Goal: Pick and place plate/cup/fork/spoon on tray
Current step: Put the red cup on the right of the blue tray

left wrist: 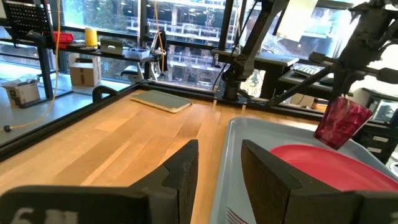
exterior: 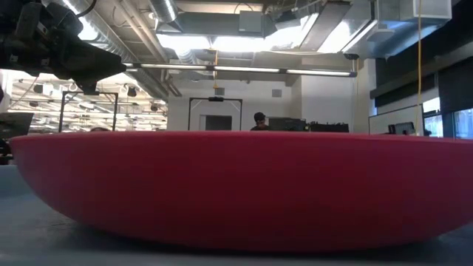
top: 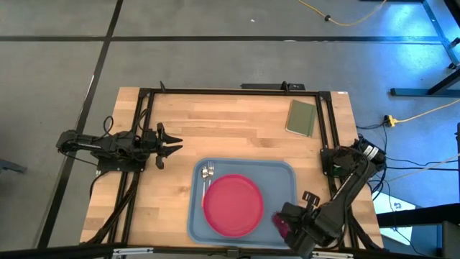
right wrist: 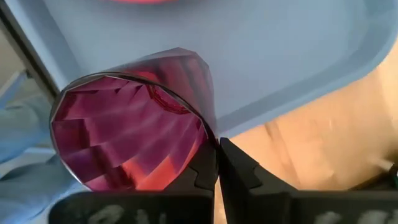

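Right arm is folded low beside the tray's [top: 287, 173] near right corner. The right pincer [right wrist: 217, 163] is clamped on the rim of the cup [right wrist: 134, 134], which is held tilted, mouth toward the wrist camera, over that corner. Left pincer [top: 172, 147], fingers apart and empty, is hung over the counter [top: 230, 122] left of the tray. Plate [top: 232, 204] is lain flat in the tray; fork [top: 210, 177] and spoon [top: 204, 173] are laid lengthwise at its far left edge. No legible writing is noted.

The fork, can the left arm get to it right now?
Probably yes. The left end effector is open and empty, and only bare table lies between it and the fork at the tray's far left corner, beside the plate.
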Motion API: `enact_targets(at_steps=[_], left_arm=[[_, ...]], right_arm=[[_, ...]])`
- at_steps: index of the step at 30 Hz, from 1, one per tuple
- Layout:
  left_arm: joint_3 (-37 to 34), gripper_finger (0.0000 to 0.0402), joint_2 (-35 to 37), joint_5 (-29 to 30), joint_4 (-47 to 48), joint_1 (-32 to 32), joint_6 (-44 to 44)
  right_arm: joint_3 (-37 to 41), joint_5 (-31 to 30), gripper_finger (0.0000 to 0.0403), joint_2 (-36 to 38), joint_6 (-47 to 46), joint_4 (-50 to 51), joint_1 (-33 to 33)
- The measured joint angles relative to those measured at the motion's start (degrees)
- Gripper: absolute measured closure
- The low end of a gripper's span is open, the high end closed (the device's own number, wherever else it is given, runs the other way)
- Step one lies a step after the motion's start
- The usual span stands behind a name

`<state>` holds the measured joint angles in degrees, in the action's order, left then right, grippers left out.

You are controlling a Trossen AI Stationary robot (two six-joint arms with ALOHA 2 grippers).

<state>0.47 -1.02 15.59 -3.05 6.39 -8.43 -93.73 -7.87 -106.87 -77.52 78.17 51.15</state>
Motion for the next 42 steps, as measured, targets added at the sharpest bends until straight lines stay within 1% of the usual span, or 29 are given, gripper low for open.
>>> enact_targets(at_steps=[2, 7, 11, 18, 24, 31, 42], left_arm=[[-0.01, 0.0287, -0.01, 0.00, 0.00, 0.01, 0.00], [0.00, 0.0287, -0.02, 0.00, 0.00, 0.02, 0.00], [0.00, 0.0287, 0.00, 0.00, 0.00, 0.02, 0.00], [0.00, 0.0287, 0.00, 0.00, 0.00, 0.00, 0.00], [0.00, 0.0287, -0.01, 0.00, 0.00, 0.02, 0.00], [-0.02, 0.0287, 0.00, 0.00, 0.00, 0.00, 0.00], [-0.02, 0.0287, 0.00, 0.00, 0.00, 0.01, 0.00]], right_arm=[[0.00, 1.53, 0.0396, 0.00, -0.01, -0.42, -0.17], [0.00, 2.93, 0.0396, 0.00, -0.02, -0.44, -0.23], [0.00, 3.03, 0.0391, 0.00, -0.02, -0.92, -0.25], [0.00, 3.03, 0.0362, 0.00, 0.03, -0.83, -0.25], [0.00, 3.01, 0.0359, 0.00, 0.09, -0.60, -0.25], [0.00, 1.38, 0.0358, 0.00, 1.76, -0.16, -0.31], [0.00, -0.91, 0.0358, 0.00, 7.22, 1.96, -1.43]])
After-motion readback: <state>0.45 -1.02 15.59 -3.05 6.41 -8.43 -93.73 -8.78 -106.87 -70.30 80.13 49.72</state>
